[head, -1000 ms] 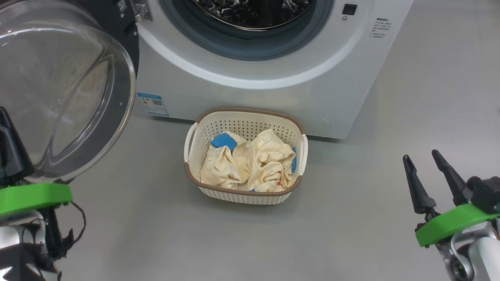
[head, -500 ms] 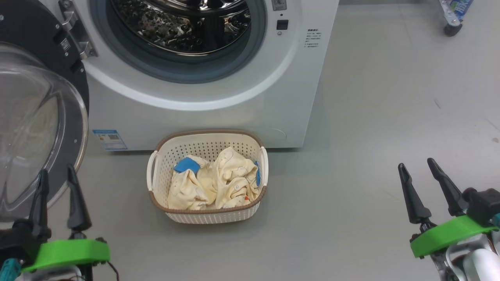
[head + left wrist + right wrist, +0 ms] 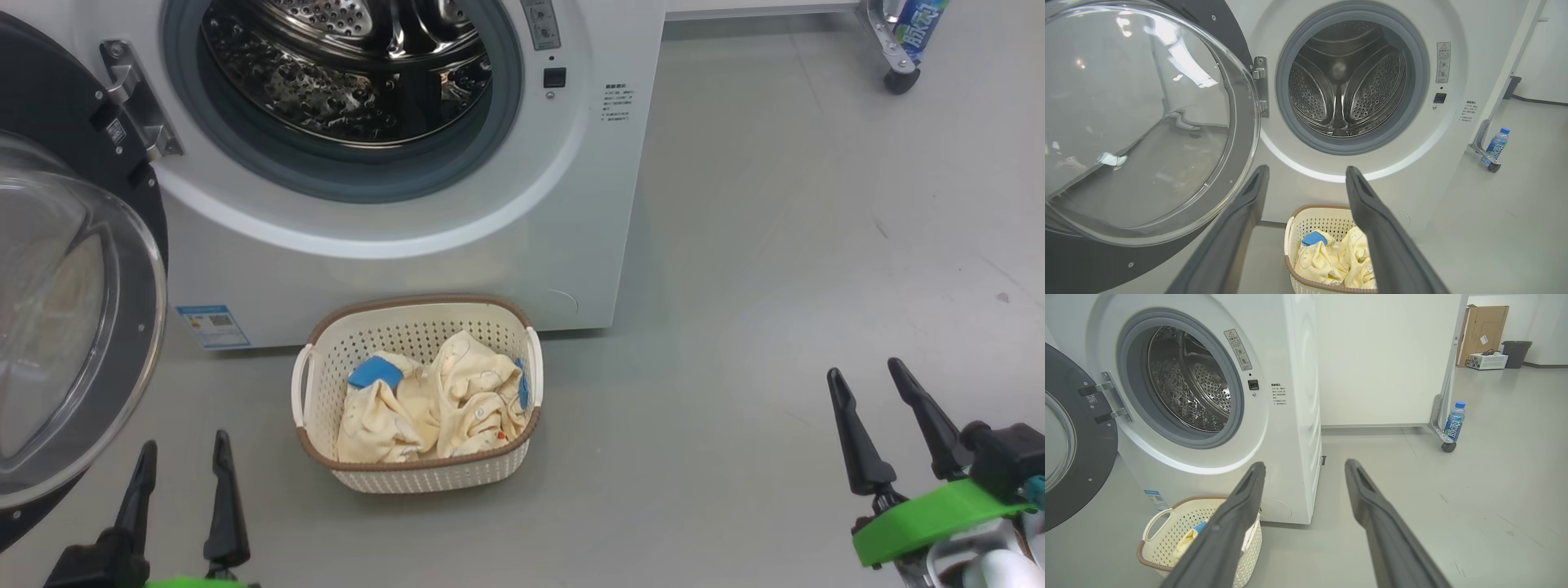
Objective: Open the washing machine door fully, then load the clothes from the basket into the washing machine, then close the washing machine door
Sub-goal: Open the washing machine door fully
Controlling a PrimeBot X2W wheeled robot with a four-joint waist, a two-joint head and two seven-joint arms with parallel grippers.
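Note:
The white washing machine (image 3: 457, 245) stands with its steel drum (image 3: 351, 73) exposed. Its round door (image 3: 65, 327) with black rim and glass bowl hangs swung out on the left hinge (image 3: 135, 98). On the floor before the machine sits the cream basket (image 3: 416, 474), holding pale yellow clothes (image 3: 441, 404) with a blue patch. My left gripper (image 3: 184, 445) is open at the lower left, empty, just right of the door's lower edge. My right gripper (image 3: 867, 371) is open at the lower right, well away from the basket. In the left wrist view the door (image 3: 1139, 122), drum (image 3: 1345, 81) and basket (image 3: 1298, 220) appear beyond my open fingers (image 3: 1241, 220).
A caster foot of a white panel with a water bottle (image 3: 914, 24) beside it stands at the far right of the machine. In the right wrist view a cardboard box (image 3: 1484, 330) and a dark bin (image 3: 1517, 353) sit far back. Grey floor (image 3: 775, 245) lies open to the right.
The head camera has tilted up, showing more of the drum. My left gripper has let go of the door, opened and drawn back low beside it. The right gripper has stayed open.

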